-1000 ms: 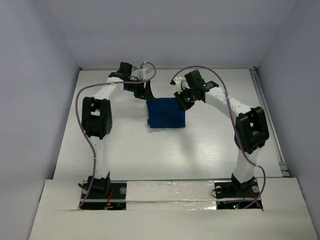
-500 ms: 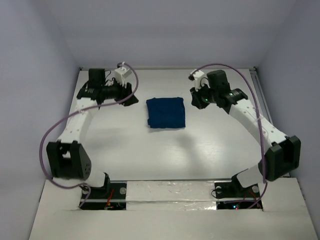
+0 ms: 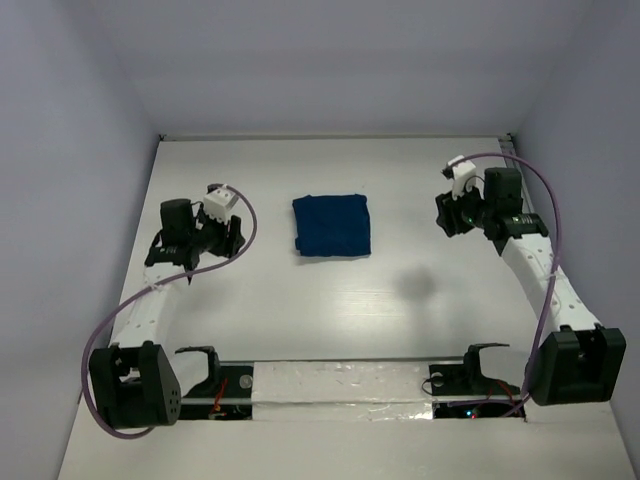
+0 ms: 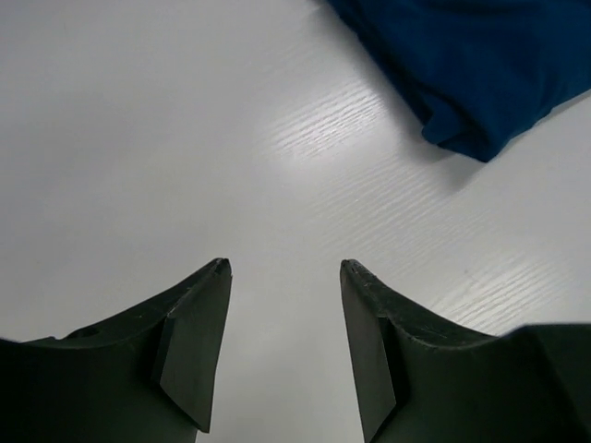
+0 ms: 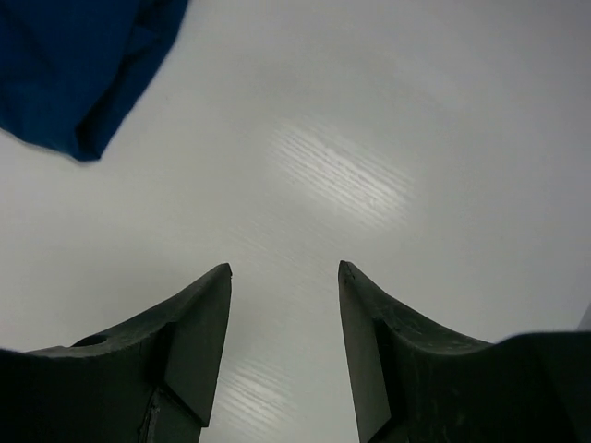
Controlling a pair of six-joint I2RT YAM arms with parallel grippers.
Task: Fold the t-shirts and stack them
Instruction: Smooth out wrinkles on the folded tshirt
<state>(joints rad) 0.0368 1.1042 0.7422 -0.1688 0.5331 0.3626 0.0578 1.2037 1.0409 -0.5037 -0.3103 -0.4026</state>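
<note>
The dark navy-blue t-shirt (image 3: 332, 226) lies folded into a small rectangle on the white table, toward the far middle, plain blue side up; its print does not show. A corner of it shows in the left wrist view (image 4: 471, 65) and in the right wrist view (image 5: 78, 65). My left gripper (image 3: 236, 234) is open and empty, to the left of the shirt and apart from it; its jaws show parted over bare table (image 4: 283, 265). My right gripper (image 3: 442, 213) is open and empty, to the right of the shirt and apart from it (image 5: 283, 267).
The white table (image 3: 330, 300) is walled by pale panels on the left, far and right sides. A rail (image 3: 535, 235) runs along the right edge. The arm bases (image 3: 340, 382) stand at the near edge.
Both arms have drawn back from the folded shirt, the left outward to the left and nearer, the right outward to the right. The shirt has not moved.
</note>
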